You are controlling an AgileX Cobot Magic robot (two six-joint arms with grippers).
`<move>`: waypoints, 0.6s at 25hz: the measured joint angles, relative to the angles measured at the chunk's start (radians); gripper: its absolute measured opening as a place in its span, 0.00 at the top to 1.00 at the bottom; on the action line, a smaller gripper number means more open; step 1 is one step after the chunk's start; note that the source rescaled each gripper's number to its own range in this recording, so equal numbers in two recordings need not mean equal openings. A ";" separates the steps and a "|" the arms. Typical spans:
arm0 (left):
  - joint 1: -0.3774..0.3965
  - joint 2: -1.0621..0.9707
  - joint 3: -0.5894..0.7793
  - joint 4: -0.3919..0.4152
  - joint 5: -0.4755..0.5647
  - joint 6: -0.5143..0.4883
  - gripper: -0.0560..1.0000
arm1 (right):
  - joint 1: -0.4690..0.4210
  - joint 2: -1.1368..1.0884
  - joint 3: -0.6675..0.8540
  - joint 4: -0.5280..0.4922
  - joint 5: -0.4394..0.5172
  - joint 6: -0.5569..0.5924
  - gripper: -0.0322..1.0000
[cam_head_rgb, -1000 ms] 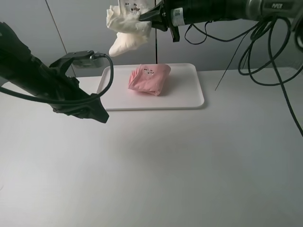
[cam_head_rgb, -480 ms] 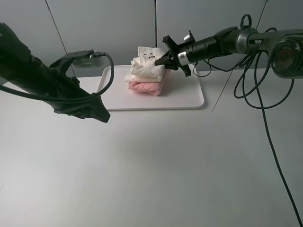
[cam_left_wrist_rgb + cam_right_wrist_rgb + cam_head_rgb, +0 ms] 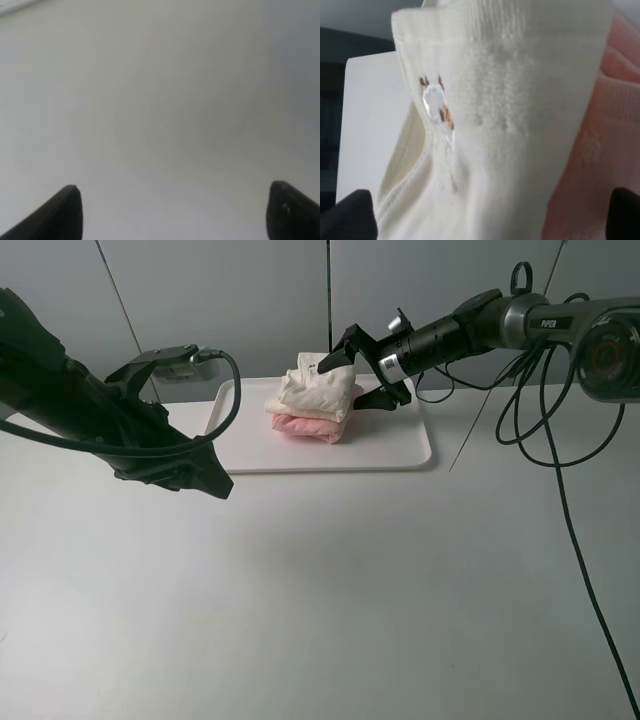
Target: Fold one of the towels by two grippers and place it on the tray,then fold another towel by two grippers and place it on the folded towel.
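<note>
On the white tray (image 3: 400,445) the cream towel (image 3: 318,392) lies folded on top of the folded pink towel (image 3: 305,427). The right gripper (image 3: 357,368) sits against the cream towel's right side, fingers spread wide and clamping nothing. The left gripper (image 3: 205,480) hovers over the table (image 3: 330,590) left of the tray, fingers open and empty

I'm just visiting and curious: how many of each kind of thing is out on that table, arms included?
Towels: 2, cream towel on pink towel
Trays: 1, white tray
Robot grippers: 2, left gripper, right gripper
Total: 5
</note>
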 joint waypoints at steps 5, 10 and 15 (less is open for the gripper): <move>0.000 -0.039 0.002 0.000 0.002 0.000 0.05 | -0.044 -0.142 0.000 -0.191 0.029 0.045 0.00; 0.000 -0.112 0.002 -0.002 0.022 0.000 0.05 | -0.065 -0.348 0.044 -0.550 0.062 0.148 0.05; 0.000 -0.228 0.036 -0.002 0.060 -0.013 0.05 | -0.061 -0.601 0.315 -0.651 0.052 0.127 0.12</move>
